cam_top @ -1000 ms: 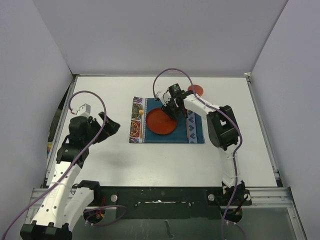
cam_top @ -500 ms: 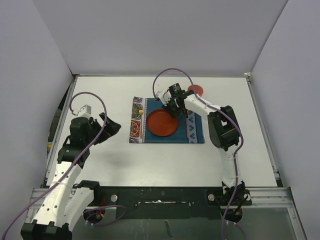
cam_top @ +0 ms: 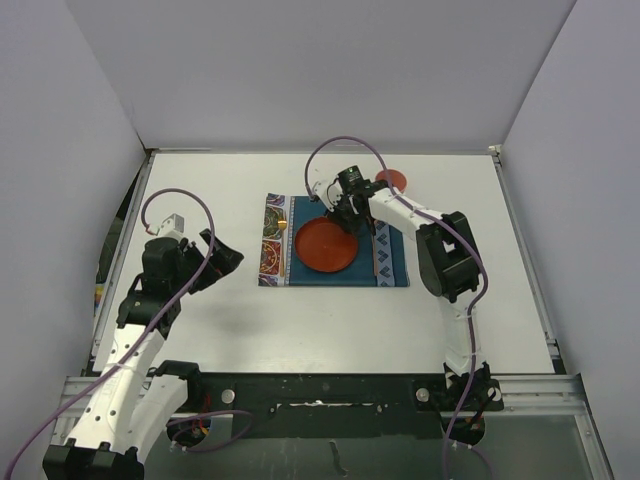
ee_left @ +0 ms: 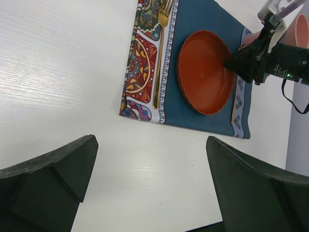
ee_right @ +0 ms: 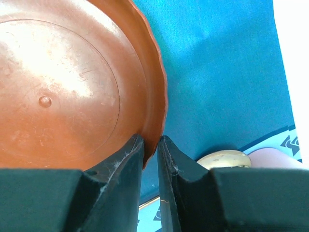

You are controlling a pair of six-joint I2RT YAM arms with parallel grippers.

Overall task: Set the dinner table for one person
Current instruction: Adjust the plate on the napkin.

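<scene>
An orange-red plate [cam_top: 322, 247] lies on the teal placemat [cam_top: 350, 278] in the middle of the white dinner table [cam_top: 250, 330]. My right gripper [cam_top: 343, 222] is shut on the plate's far-right rim; in the right wrist view the fingers pinch the rim [ee_right: 150, 140] of the plate [ee_right: 58, 87]. My left gripper [cam_top: 225, 258] is open and empty over bare table left of the mat, and the left wrist view shows it [ee_left: 150, 142] wide apart. From there the plate [ee_left: 203, 72] is to the right.
A gold fork [ee_left: 161, 48] lies on the mat's left patterned band, also in the top view [cam_top: 285, 235]. A gold utensil [ee_right: 224, 158] lies at the mat's right band. A red cup [cam_top: 391, 181] stands behind the mat's right corner. White walls surround the table.
The plate has slid slightly right and nearer on the mat with my right gripper on its rim. My left gripper has shifted a little nearer and right.
</scene>
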